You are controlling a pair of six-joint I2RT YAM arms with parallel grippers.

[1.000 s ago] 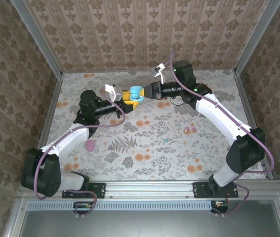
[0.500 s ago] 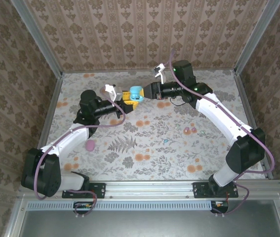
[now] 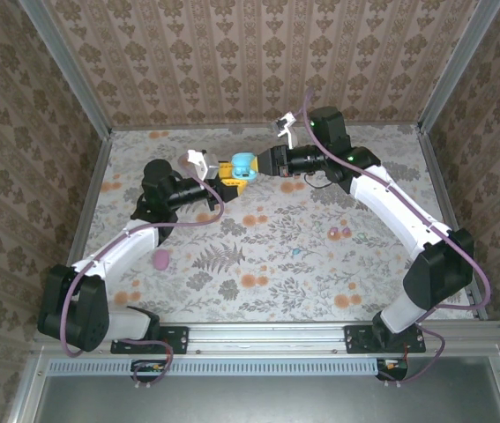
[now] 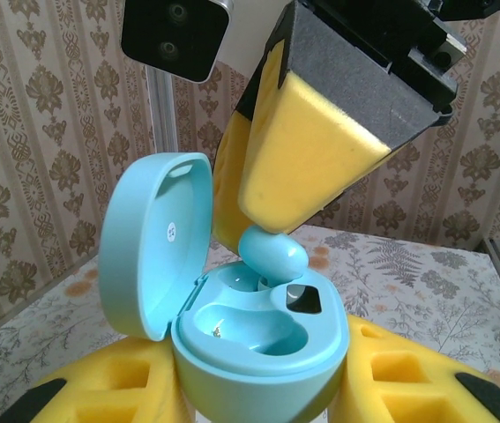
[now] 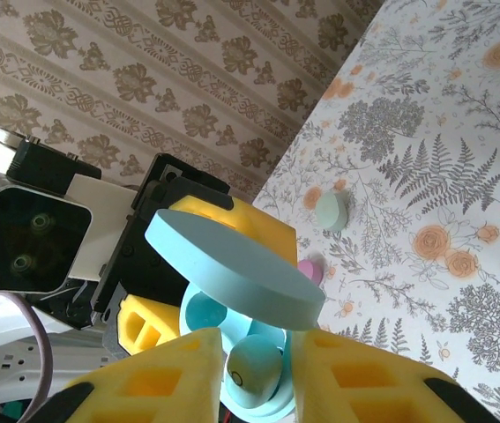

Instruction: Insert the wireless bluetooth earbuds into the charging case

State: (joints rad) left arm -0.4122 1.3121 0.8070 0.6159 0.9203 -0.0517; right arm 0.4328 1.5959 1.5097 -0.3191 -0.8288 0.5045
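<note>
Here, my left arm [image 3: 126, 242] and right arm [image 3: 391, 207] are reaching inward over the floral table [image 3: 276, 264], meeting near its far middle. My left gripper [image 3: 223, 182] is clamping the pale cyan charging case [image 4: 258, 352] between yellow foam pads [image 4: 117, 388], its lid [image 4: 152, 238] standing open. My right gripper [image 5: 257, 374] is angling down from above, its fingers parted around one glossy cyan earbud [image 4: 273, 253] at the pad tips. The bud is sitting at the case's rear hollow; whether it is seated, I cannot tell.
</note>
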